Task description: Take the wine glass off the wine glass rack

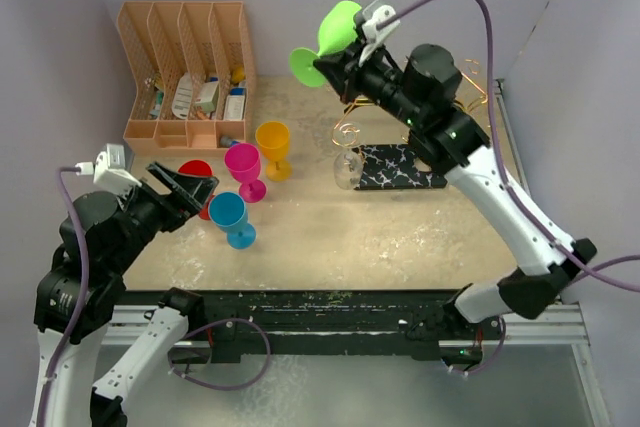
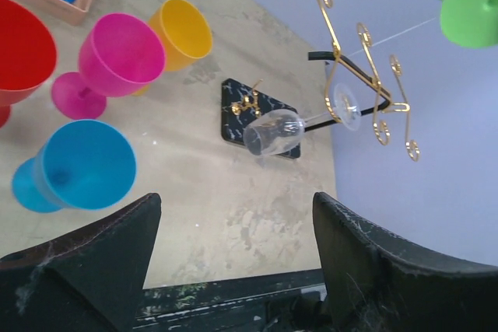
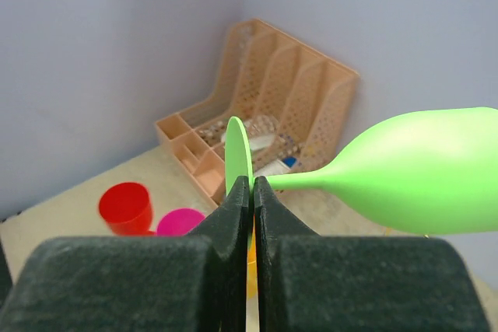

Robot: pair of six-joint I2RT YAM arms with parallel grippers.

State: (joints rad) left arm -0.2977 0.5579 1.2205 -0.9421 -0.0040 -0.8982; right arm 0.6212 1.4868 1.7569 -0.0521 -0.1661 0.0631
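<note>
My right gripper point(image 1: 327, 64) is shut on the flat foot of a green wine glass point(image 1: 340, 25) and holds it on its side in the air, left of and above the rack. In the right wrist view the pads point(image 3: 240, 192) pinch the foot disc, and the green glass's bowl point(image 3: 424, 172) points right. The wine glass rack point(image 1: 352, 132) has gold curled wire and a black marbled base point(image 1: 400, 165). A clear glass point(image 1: 347, 169) still hangs from it. The left wrist view shows the rack point(image 2: 366, 91), the clear glass point(image 2: 272, 134) and the green glass point(image 2: 461, 1). My left gripper point(image 1: 195, 190) is open and empty.
Red point(image 1: 195, 173), pink point(image 1: 243, 162), yellow point(image 1: 272, 142) and blue point(image 1: 230, 215) goblets stand upright at the left-centre of the table. An orange slotted organiser point(image 1: 185, 67) with small items stands at the back left. Walls close in at the back and right.
</note>
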